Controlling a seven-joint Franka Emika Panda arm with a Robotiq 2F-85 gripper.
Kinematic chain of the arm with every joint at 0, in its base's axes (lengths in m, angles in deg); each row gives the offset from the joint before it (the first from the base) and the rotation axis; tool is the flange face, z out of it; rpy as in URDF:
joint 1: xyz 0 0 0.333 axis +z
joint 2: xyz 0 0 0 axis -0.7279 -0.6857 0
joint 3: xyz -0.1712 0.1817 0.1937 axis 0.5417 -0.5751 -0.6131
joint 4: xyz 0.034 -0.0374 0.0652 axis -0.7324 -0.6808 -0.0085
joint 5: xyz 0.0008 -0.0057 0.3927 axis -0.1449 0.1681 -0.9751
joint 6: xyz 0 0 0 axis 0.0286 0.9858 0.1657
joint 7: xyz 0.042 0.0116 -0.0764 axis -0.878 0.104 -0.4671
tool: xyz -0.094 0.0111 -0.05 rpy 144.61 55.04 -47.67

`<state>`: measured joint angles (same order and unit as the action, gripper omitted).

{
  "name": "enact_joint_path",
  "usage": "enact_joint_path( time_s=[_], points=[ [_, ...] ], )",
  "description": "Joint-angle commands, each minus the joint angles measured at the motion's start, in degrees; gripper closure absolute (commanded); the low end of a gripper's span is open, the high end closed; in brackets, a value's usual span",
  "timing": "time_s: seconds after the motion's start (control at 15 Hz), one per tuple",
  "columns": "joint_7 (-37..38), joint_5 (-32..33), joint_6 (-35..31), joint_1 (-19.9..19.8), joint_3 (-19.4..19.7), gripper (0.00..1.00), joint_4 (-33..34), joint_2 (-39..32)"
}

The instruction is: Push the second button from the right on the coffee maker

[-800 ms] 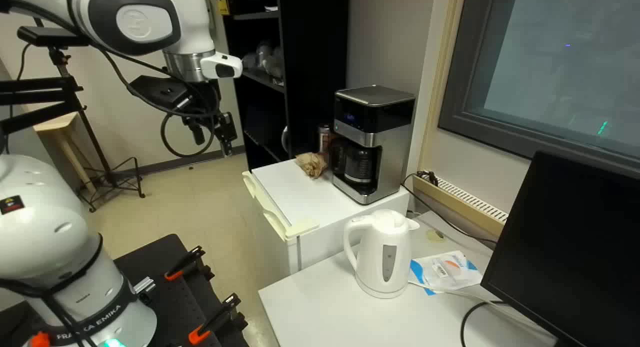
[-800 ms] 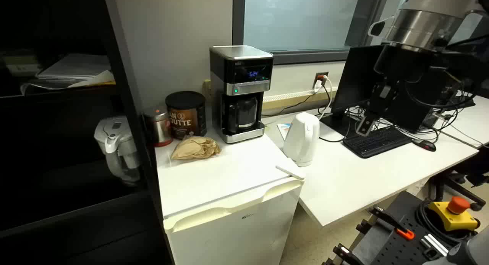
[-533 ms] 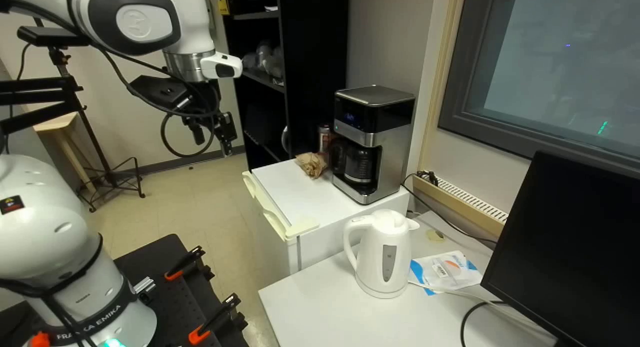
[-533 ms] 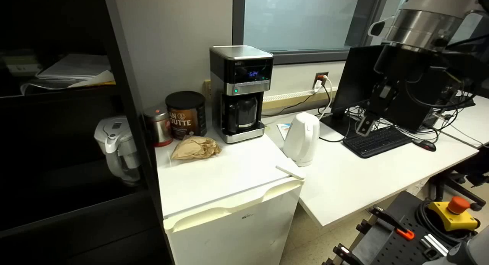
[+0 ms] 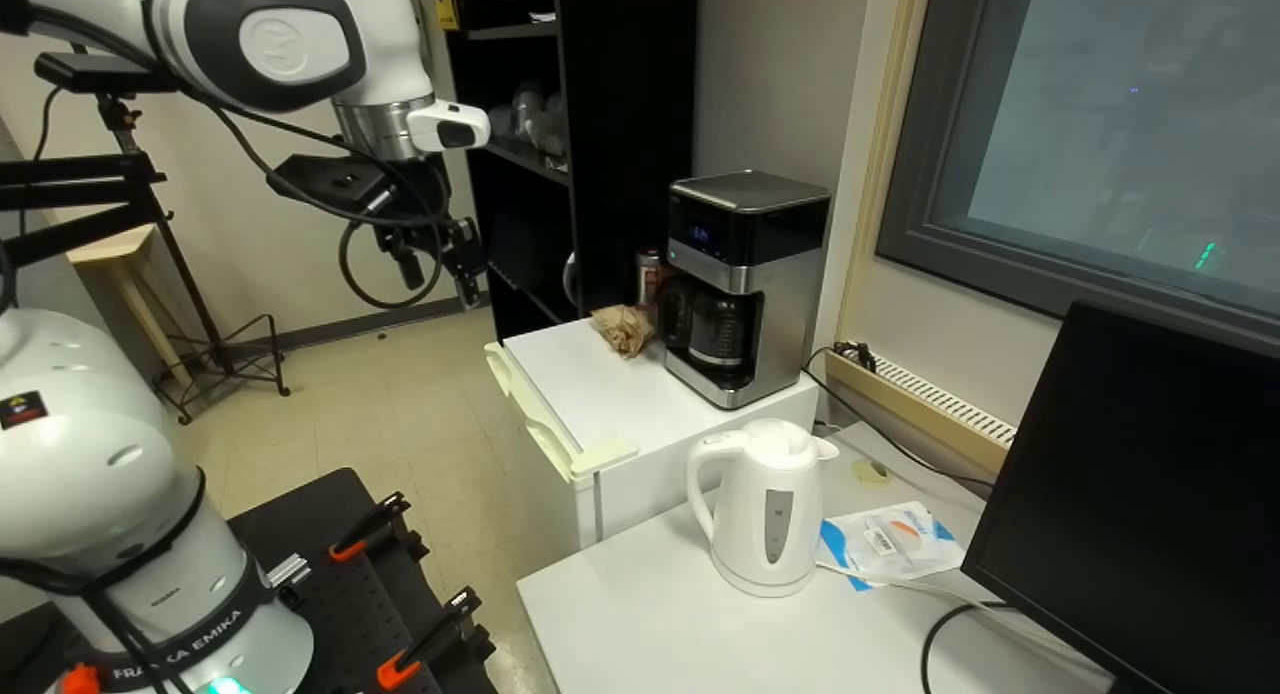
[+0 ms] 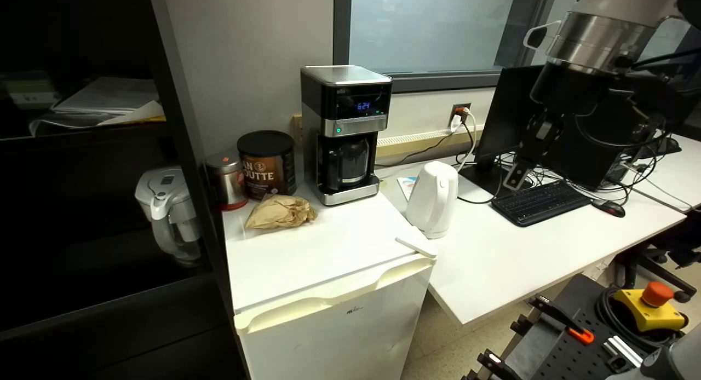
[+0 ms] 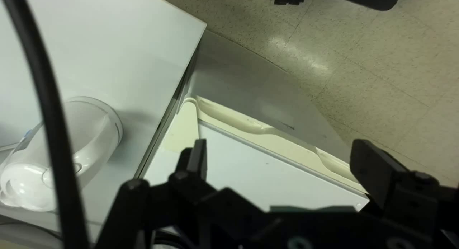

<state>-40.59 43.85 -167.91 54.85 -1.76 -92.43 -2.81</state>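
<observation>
Pincer [image 7: 279, 158] released, jaws wide apart with nothing between, in mid-air well apart from the coffee maker [image 6: 351, 127], which stands on the fridge [image 6: 312, 259] beside the tin [image 6: 266, 169]. Press apparently not done yet. Risks: spread jaws may catch a neighbouring button, or two; single buttons too small to tell, and can't pick out the coffee maker in the wrist view, so aim could be off. Low swing could knock the kettle [image 6: 432, 202] on the tabletop [image 6: 482, 265]. Text: display [image 6: 363, 105] 6:24; tin "AN" over "OUTTE", rest out of sight; robot base [image 5: 185, 619] "FRANKA EMIKA". Fridge badge [image 6: 355, 310] unreadable.
</observation>
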Motion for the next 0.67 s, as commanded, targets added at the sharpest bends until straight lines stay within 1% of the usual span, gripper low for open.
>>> enact_joint_path(
  time_s=[0.0,0.27,0.4,0.47,0.53,0.6],
  points=[
    [-0.39,3.58,-5.0,-0.84,-1.82,0.0,1.97,-4.56],
    [-0.47,9.04,-14.22,-1.64,-3.11,0.0,2.57,-8.8],
    [0.09,12.47,-19.09,-2.71,-4.06,0.0,3.07,-11.37],
    [0.6,14.71,-21.67,-3.7,-4.86,0.25,3.38,-12.8],
    [1.2,17.13,-24.48,-4.84,-5.64,0.26,3.51,-13.98],
    [2.21,20.18,-26.92,-6.56,-6.81,0.34,3.98,-15.52]
  ],
)
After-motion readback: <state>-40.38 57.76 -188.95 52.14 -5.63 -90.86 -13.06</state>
